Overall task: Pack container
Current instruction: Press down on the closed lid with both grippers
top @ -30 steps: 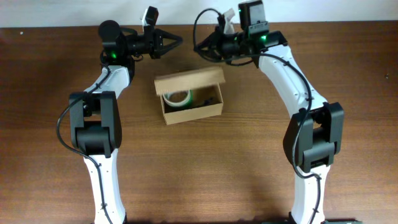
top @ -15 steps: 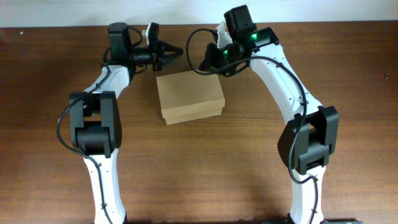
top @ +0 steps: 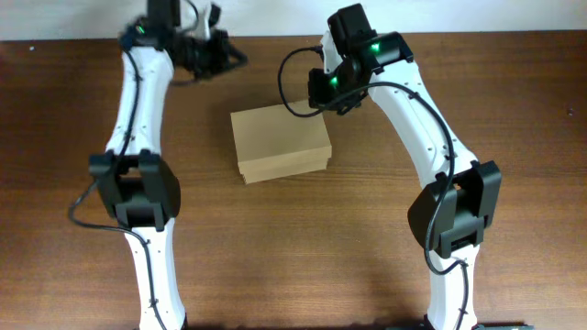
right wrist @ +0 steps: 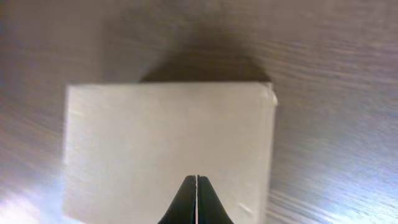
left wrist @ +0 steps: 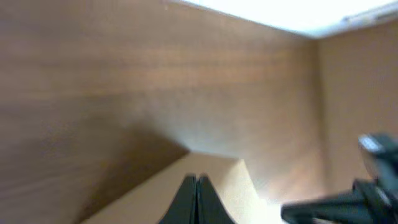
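- The box (top: 281,156) sits on the table (top: 514,183) toward the far edge, about midway between the left and right edges. Its lid (top: 279,133) lies flat on top, so the filling looks finished and the closing step about over.
- The right claw (right wrist: 196,184) hangs over the far side of the box, fingers pinched together to a point with nothing between them. Whether the tips touch the lid I can't tell.
- The left claw (left wrist: 196,185) is up by the far edge, left of the box and clear of it, likewise pinched closed and empty.
- Next, I'd guess, comes a check that the lid is down all round (a light press with the closed tips would do it). Then both arms can draw away without catching the flap.
- The overhead view gives the whole layout, but there the right claw's fingers are tucked under its wrist.
- The right wrist view fills that in: the lid seen square-on, pale and washed out, with the fingertips meeting above it.
- The left wrist view is blurred and adds only a corner of the box and a dark bit of the right arm (left wrist: 348,199).
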Tool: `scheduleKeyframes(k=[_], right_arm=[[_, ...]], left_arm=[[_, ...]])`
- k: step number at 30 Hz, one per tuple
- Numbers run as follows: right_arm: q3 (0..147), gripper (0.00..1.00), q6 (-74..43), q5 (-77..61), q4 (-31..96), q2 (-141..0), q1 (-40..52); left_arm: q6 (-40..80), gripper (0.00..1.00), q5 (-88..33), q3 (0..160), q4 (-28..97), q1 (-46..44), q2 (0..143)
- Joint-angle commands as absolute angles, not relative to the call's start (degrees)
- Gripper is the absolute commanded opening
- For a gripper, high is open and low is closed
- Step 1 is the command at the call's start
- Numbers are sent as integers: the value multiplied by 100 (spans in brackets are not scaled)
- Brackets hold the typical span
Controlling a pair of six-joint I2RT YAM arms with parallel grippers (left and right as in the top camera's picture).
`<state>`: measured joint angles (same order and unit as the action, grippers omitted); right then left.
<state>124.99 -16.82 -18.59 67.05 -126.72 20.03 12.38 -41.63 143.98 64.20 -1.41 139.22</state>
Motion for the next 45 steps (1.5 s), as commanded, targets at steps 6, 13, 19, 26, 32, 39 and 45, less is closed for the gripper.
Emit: scheduleKeyframes(k=[6, 13, 19, 26, 32, 39, 45], right_arm=[[12634, 4, -1208, -1275, 7472, -12628, 2314], [12634, 4, -1179, -1234, 7773, -12571, 2440], [12634, 4, -1175, -1055, 7985, -12571, 2440], [12634, 4, -1070, -978, 8095, -12571, 2440], [12634, 4, -1070, -978, 8082, -12571, 2440], [12634, 4, -1070, -980, 8084, -12571, 2440], [12634, 4, -1072, -980, 8073, -12571, 2440]], left_arm=[[-180, 1, -1584, 16315, 9325, -674, 13874], [-174, 1, -1828, 15937, 9671, -1162, 13826], [-176, 1, -1444, 15329, 9671, -1562, 13819], [-178, 2, -1382, 14696, 9671, -1787, 13764], [-176, 2, -631, 14521, 9671, -1822, 13104], [-176, 2, -248, 14014, 9668, -1824, 11756], [-156, 2, 174, 12293, 8866, -1824, 10768]])
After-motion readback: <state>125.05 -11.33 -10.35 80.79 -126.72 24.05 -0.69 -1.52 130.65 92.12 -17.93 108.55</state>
